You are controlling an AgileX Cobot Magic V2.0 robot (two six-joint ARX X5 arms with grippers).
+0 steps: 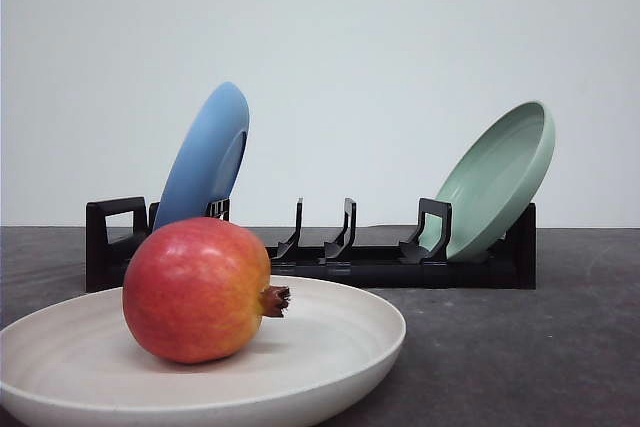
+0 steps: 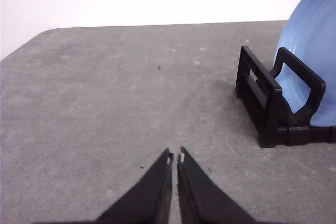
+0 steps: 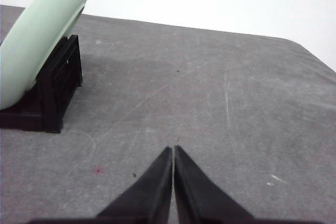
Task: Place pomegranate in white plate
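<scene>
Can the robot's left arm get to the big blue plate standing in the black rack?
Probably yes. The left gripper, shut and holding nothing, hovers above bare grey tabletop, and nothing lies between it and the round blue plate leaning in the black slotted rack. It would have to open first.

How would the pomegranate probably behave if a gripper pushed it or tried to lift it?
The pomegranate is round, so a push would probably roll it across the white plate, though the raised rim may stop it. Its glossy skin suggests the fingers could slip. It looks firm, unlikely to deform.
</scene>
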